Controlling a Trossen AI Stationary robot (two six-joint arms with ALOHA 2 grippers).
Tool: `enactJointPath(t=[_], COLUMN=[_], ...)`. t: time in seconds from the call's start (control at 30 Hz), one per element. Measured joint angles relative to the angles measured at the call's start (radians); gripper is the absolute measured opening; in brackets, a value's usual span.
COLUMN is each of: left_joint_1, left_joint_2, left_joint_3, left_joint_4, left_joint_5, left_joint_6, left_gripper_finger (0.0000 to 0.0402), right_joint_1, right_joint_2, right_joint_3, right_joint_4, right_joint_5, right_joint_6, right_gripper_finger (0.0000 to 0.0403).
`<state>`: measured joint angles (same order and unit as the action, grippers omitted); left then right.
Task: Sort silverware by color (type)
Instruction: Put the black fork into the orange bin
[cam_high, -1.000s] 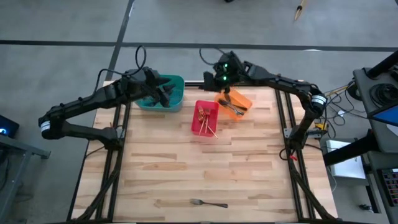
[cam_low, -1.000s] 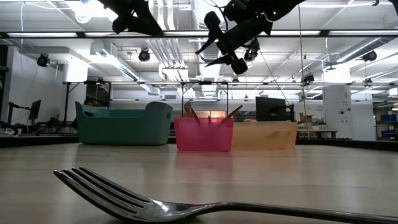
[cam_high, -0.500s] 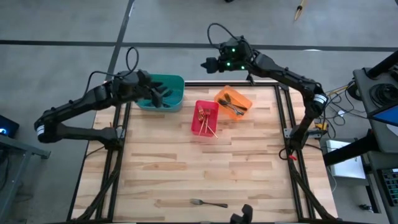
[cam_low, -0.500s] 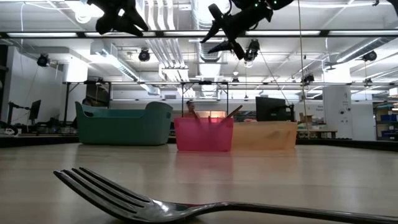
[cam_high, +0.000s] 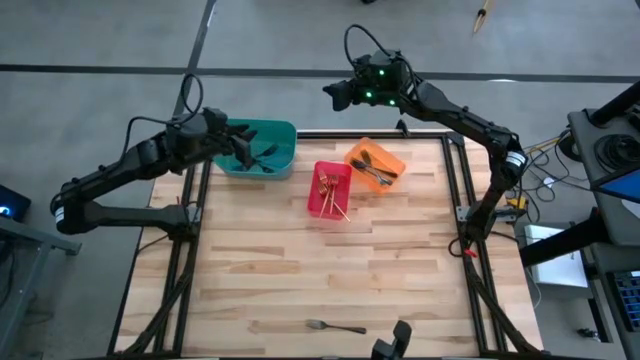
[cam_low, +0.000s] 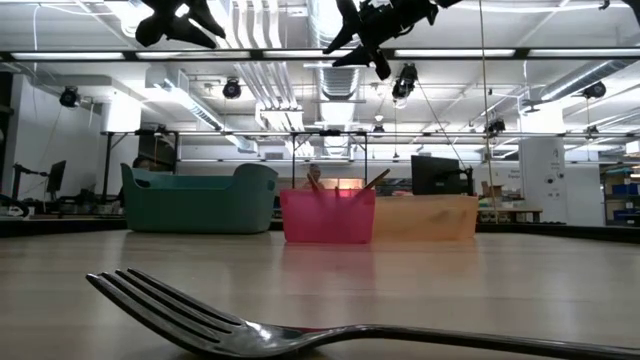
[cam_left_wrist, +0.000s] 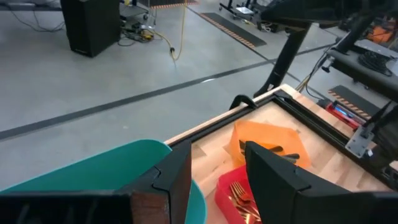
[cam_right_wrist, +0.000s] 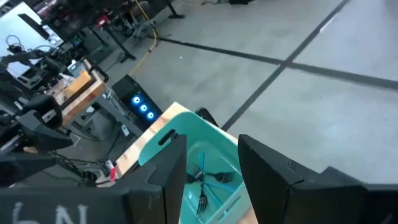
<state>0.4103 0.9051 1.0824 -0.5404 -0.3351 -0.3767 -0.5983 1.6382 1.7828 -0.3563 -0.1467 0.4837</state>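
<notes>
High view, teal bin (cam_high: 270, 150), red bin (cam_high: 330, 188), orange bin (cam_high: 377, 165)

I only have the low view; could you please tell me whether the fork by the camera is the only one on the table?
Observer: Yes, the fork lies alone near the front edge.
Operator: What is in the red bin?
Observer: The red bin holds gold forks.
Operator: Are the grippers carrying anything?
Observer: No; the left gripper over the teal bin and the right gripper beyond the far edge are open and empty.
</notes>
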Motion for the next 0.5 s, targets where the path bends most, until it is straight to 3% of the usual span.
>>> enactJointPath(t=[0.5], left_joint_1=[0.000], left_joint_2=[0.010], left_joint_3=[0.000], left_joint_4=[0.002], left_joint_5=[-0.025], left_joint_6=[-0.008], left_gripper_finger=[0.0130], right_joint_1=[-0.001], right_joint_2=[0.000], right_joint_3=[0.010], right_joint_4=[-0.044], right_joint_5=[0.001], right_joint_6=[-0.033], right_gripper_finger=[0.0134])
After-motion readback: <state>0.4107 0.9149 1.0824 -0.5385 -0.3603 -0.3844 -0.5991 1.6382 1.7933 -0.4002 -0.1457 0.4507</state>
